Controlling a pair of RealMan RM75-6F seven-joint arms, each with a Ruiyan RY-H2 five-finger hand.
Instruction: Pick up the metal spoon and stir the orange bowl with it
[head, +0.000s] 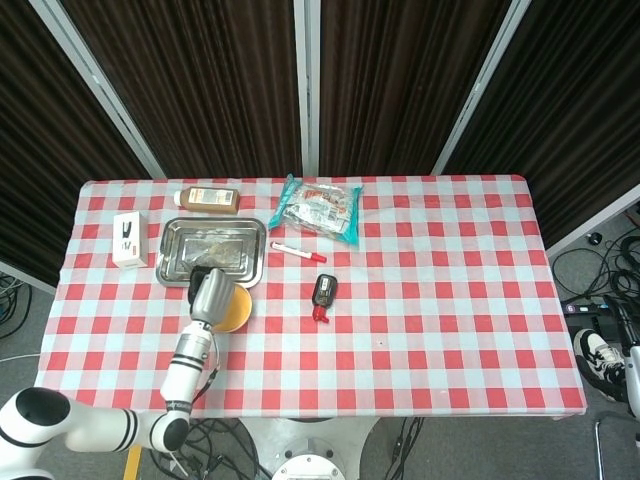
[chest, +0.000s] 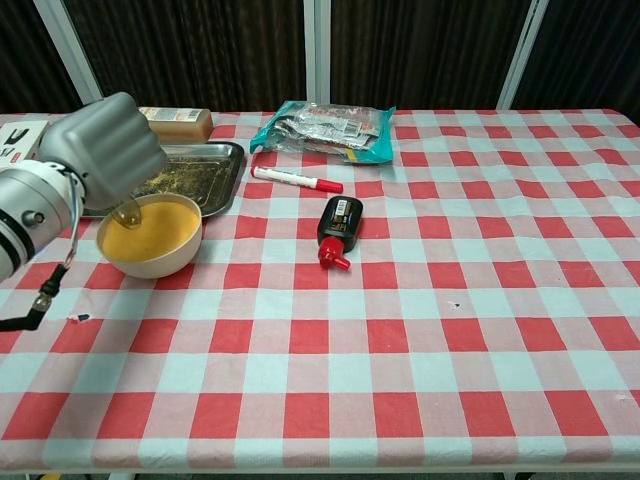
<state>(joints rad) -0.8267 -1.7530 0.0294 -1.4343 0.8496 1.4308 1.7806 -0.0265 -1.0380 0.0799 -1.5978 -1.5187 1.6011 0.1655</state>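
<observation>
The orange bowl (chest: 152, 236) stands on the checked cloth in front of the metal tray; the head view shows the bowl (head: 236, 311) partly under my arm. My left hand (chest: 103, 148) hovers over the bowl's left rim with its fingers curled round the metal spoon. The spoon (chest: 127, 210) hangs down from the fist, its bowl end dipping at the left inner edge of the orange bowl. In the head view my left hand (head: 210, 297) covers only the left part of the bowl. My right hand shows partly at the right edge of the head view.
A metal tray (head: 213, 249) with crumbs lies behind the bowl, a brown bottle (head: 208, 200) beyond it and a white box (head: 126, 239) to its left. A red-capped marker (chest: 297, 179), a snack bag (chest: 325, 128) and a small black bottle (chest: 338, 229) lie to the right.
</observation>
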